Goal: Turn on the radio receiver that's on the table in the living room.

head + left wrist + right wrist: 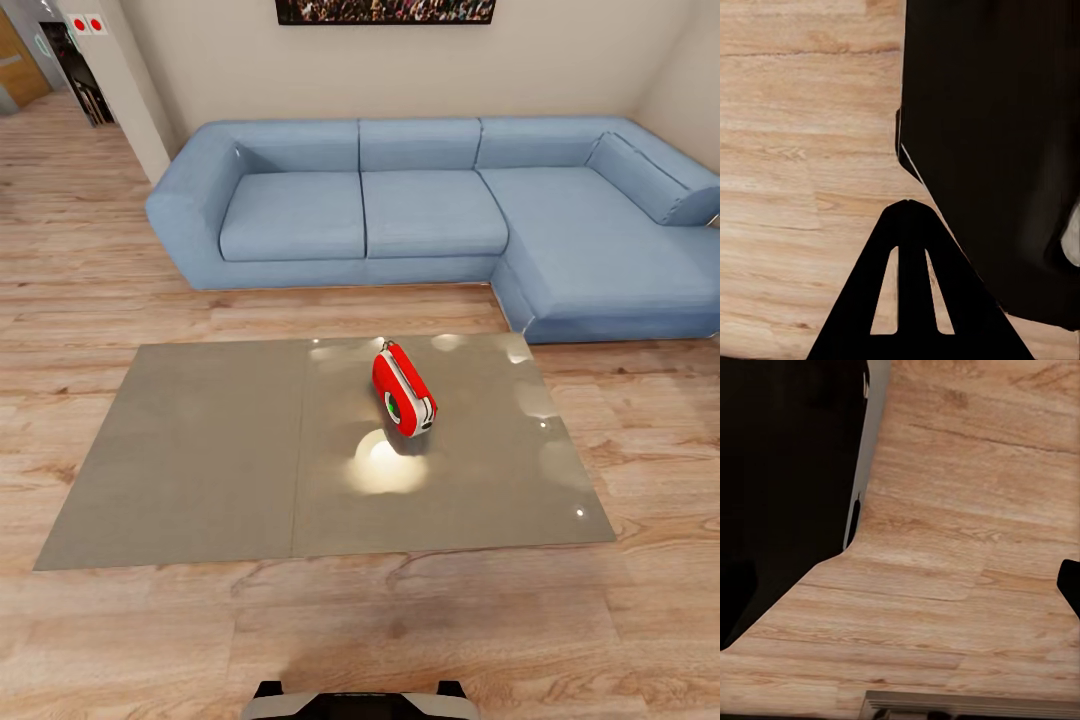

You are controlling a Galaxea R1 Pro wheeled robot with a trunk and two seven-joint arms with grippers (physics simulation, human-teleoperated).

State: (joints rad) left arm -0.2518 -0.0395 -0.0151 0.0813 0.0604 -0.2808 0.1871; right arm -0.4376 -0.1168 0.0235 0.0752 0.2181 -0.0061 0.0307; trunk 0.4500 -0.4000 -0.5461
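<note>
— Where do we stand?

— We face the table (200,450) in the living room, with the blue sofa (430,215) behind it. The radio (403,389) sits on the right half of the top, just past the seam, standing on edge with its green-ringed dial (393,408) turned toward us and to the left.

— And our grippers?

— The left gripper (911,225) hangs over the plank floor (795,150) beside our dark body; its fingers meet at a point, so we read the jaws as pressed together. Of the right gripper we catch a dark fingertip at each side edge of the frame, so we read its jaws as wide open.

— How will the radio handle?

— We judge it light, rigid and slick, its glossy shell on a glossy top. A push could slide or tip it. We would press near the dial, gently, perhaps bracing the far side.
</note>
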